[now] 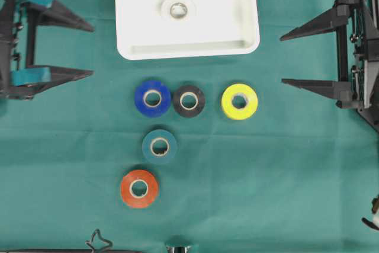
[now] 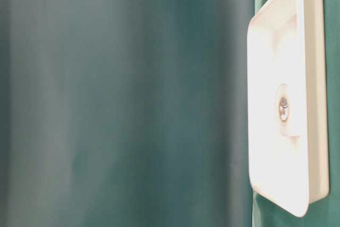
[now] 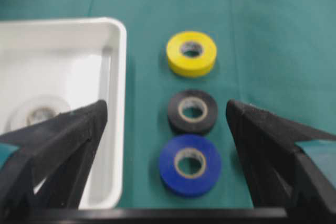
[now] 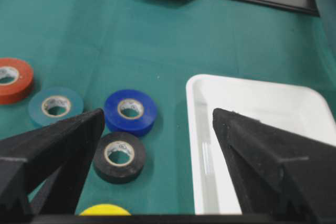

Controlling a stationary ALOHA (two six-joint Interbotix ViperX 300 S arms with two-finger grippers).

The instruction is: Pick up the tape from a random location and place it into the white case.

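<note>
Here's the white case [image 1: 137, 28] at the top middle of the green cloth [image 1: 284, 170], and a white tape roll [image 1: 178, 7] already lies flat inside it (pale on pale, easy to miss). Below the case, five more rolls lie flat on the cloth: the blue roll [image 1: 152, 97] touching the black roll [image 1: 189, 101], the yellow roll [image 1: 239, 101] a little to their right and apart. Under the blue one sits the teal roll [image 1: 159, 146], and lower still the orange-red roll [image 1: 139, 188].

The left gripper [image 1: 89, 50] hangs at the left edge, fingers spread wide, nothing between them. The right gripper [image 1: 284, 58] mirrors it at the right edge, fingers likewise wide apart and holding nothing. Both are well clear of every roll.
</note>
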